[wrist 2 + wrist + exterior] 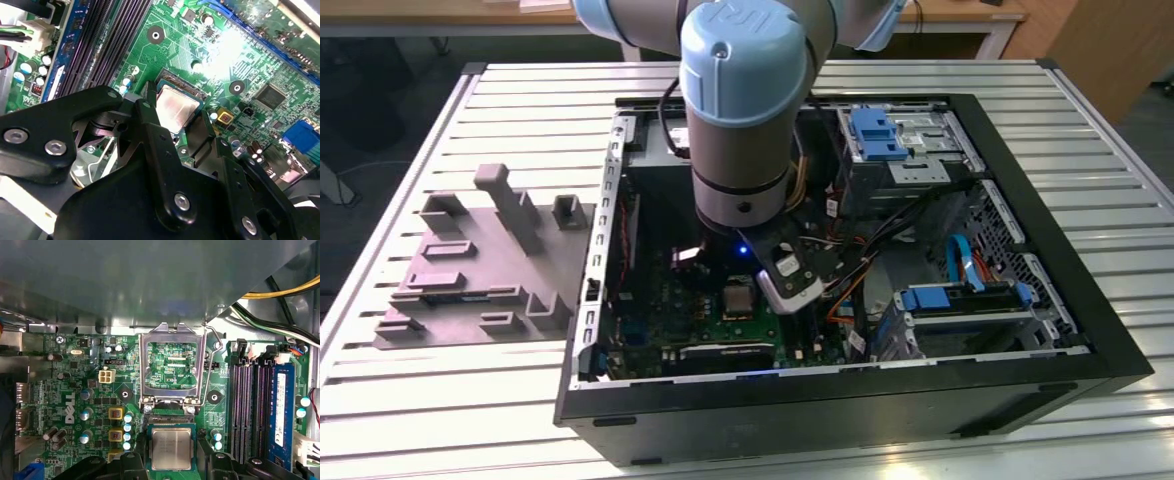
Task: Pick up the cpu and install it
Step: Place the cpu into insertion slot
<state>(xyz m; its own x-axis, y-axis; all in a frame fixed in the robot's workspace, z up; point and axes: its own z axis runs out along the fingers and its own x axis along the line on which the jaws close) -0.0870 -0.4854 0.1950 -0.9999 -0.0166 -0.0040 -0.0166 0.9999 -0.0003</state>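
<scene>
Gripper (pixel 176 127) low over the green motherboard (pixel 235 60) inside the open computer case (pixel 1067 300), black fingers (pixel 150 125) spread either side of the cpu (pixel 171 448) (silver top up), chip held just above its socket, hinged metal socket frame (pixel 172 365) raised open just beside it.

Brushed pale metal cpu (pixel 171 448), glossy green motherboard (pixel 90 390)

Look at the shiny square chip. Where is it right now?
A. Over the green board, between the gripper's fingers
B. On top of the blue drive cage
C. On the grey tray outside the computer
A: in both wrist views the cpu is held just above its socket on the green board, between the black fingers of the gripper.
</scene>
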